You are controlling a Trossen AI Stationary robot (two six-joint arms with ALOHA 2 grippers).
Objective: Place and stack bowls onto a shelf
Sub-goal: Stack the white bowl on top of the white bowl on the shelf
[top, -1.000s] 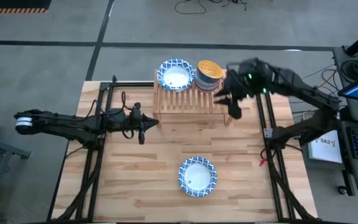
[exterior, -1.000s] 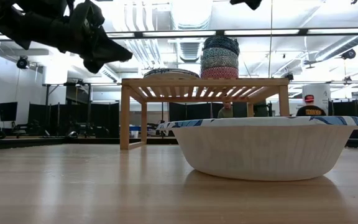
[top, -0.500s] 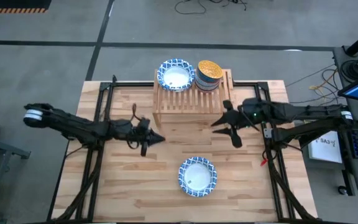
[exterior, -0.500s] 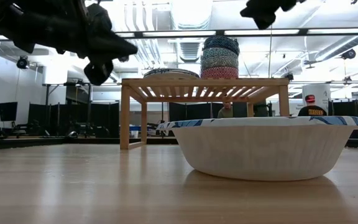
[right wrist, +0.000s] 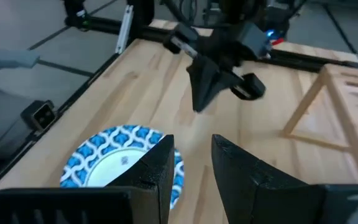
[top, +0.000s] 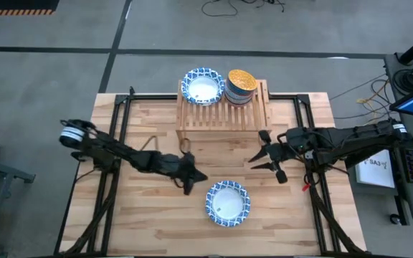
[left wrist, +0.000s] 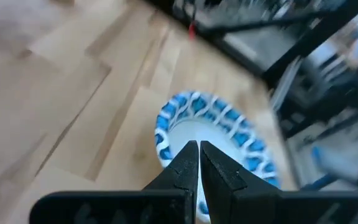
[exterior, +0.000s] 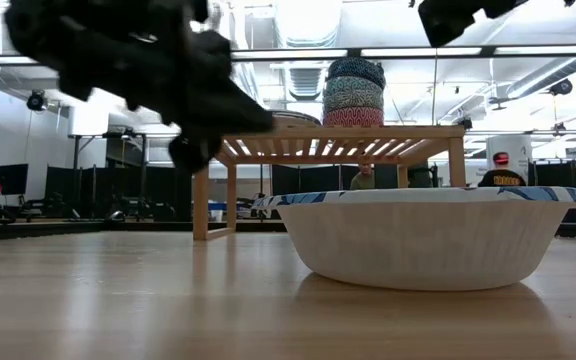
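Observation:
One blue-and-white patterned bowl (top: 228,203) stands on its base on the tabletop, large in the low view (exterior: 418,235). On the slatted wooden shelf (top: 221,115) sit another patterned bowl (top: 201,86) and a stack of bowls (top: 241,86) with a mustard-orange one on top. My left gripper (top: 194,180) is shut and hovers just left of the table bowl, whose rim shows past its tips (left wrist: 199,146). My right gripper (top: 262,156) is open, between the shelf and the table bowl, above the table (right wrist: 191,146).
Black frame rails (top: 117,143) run along both sides of the plank table. The shelf stands at the far edge. Bare planks lie left of and in front of the table bowl. A person (exterior: 498,170) shows in the room beyond.
My left gripper has swung toward the table's right and near edge and come down close to the bowl on the table. My right gripper has drawn back from the shelf's right end toward the near edge, over the table's right part. The bowls have stayed in place.

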